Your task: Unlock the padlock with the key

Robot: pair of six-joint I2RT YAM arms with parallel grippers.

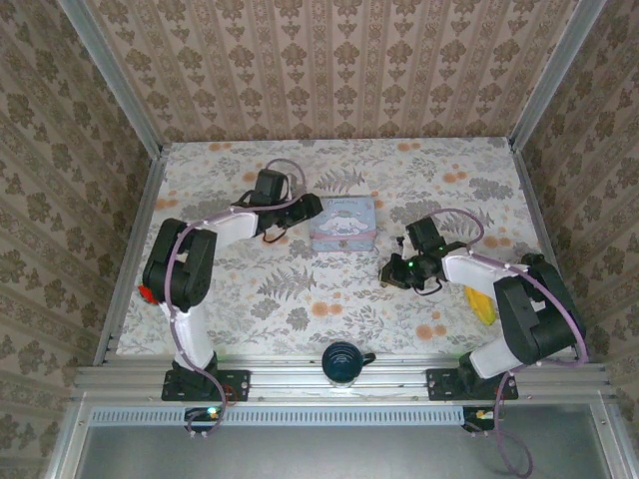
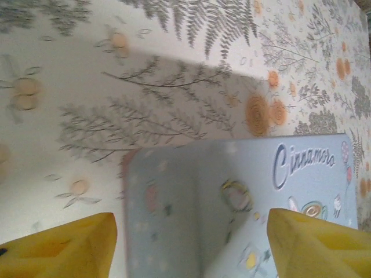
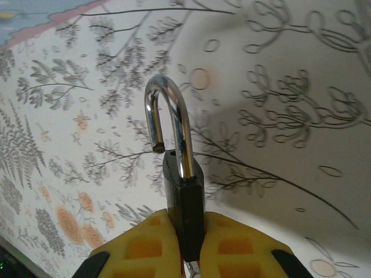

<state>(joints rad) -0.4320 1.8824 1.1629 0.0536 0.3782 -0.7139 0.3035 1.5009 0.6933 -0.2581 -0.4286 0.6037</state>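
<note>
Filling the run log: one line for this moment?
right gripper: shut on small dark padlock | shackle: open | left gripper: open, at pale blue cartoon tin

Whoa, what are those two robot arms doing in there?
The right gripper is pinching a little dark padlock between its yellow fingers, over the flowery table. One end of the padlock's shiny shackle is out of the body, so it looks unlocked. The left gripper is open and hovers over the pale blue cartoon tin, holding nothing.
</note>
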